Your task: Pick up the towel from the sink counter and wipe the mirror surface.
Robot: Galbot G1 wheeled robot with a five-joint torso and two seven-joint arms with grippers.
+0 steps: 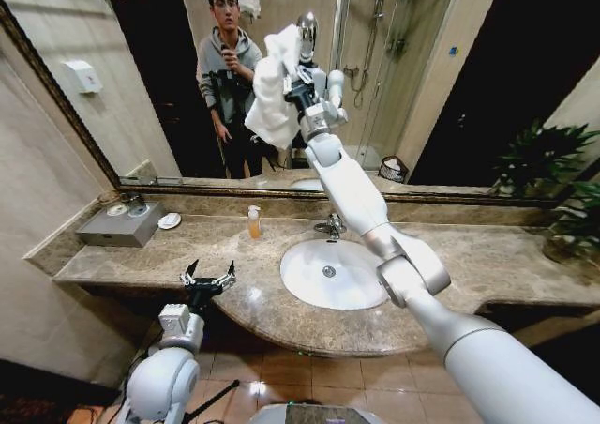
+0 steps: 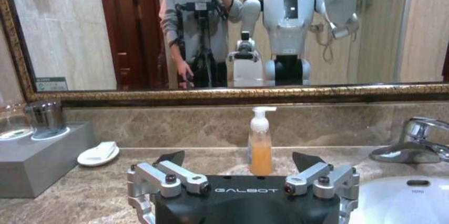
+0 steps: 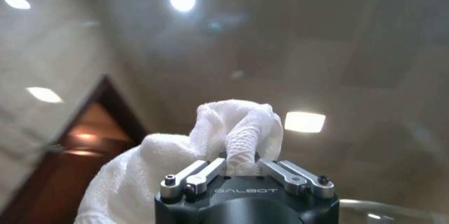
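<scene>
Two arms | right gripper (image 1: 292,79) raised, clamping towel (image 1: 273,91) at mirror (image 1: 450,77) | left gripper (image 1: 208,279) low, spread, empty

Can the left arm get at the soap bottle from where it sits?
Probably yes. The left tool hangs open over the sink counter, with the soap bottle straight ahead of it and nothing between them.

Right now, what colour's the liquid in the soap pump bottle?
Orange, in the soap pump bottle; clearest in the left wrist view.
</scene>
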